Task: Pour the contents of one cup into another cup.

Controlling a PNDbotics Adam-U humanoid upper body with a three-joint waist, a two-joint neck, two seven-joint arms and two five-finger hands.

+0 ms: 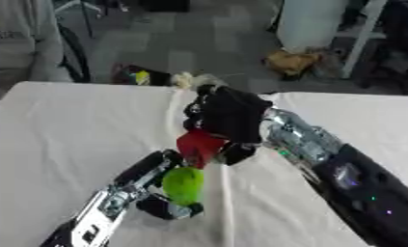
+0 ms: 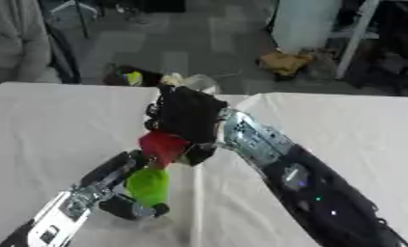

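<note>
Things around the white table

A white cloth (image 1: pixel 63 135) covered the table, with a fold running down its middle. Past the far edge was a grey floor (image 1: pixel 182 43). A crumpled brown thing (image 1: pixel 291 61) lay on the floor near a tall white bin (image 1: pixel 312 21). A small dark pile with a yellow-green spot (image 1: pixel 138 75) sat just behind the table.

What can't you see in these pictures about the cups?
- Inside of the red cup: hidden in both views, mouth turned away under the right hand.
- Inside of the green cup: only its side shows.
- Left hand: partly behind the green cup.
- Any stream between the cups: too blurred.
</note>
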